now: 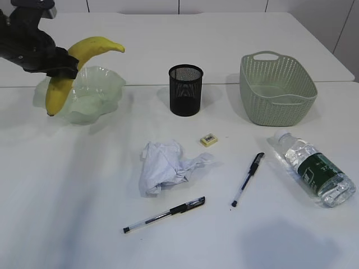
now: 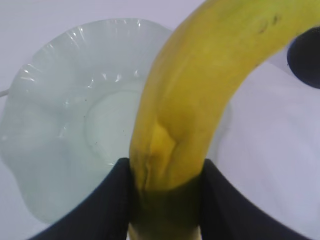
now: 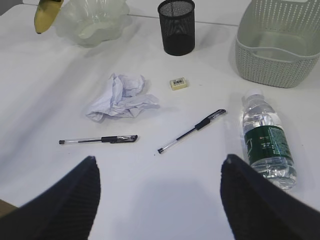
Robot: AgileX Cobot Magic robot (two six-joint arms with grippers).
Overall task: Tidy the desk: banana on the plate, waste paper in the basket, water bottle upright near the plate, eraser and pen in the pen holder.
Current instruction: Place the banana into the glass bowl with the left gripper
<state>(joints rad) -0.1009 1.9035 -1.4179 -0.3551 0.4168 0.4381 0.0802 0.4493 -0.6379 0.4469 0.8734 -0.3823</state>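
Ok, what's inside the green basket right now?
Nothing visible: the basket shows a bare floor in the right wrist view. Its near wall hides the front strip of the floor. The waste paper lies on the table.

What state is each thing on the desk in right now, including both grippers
banana: held in the air above the plate
left gripper: shut on banana
right gripper: open, holding nothing
plate: empty
pen holder: upright, no pen sticking out
basket: upright, empty
waste paper: crumpled on table
eraser: on table
water bottle: lying on side
two pens: lying flat on table
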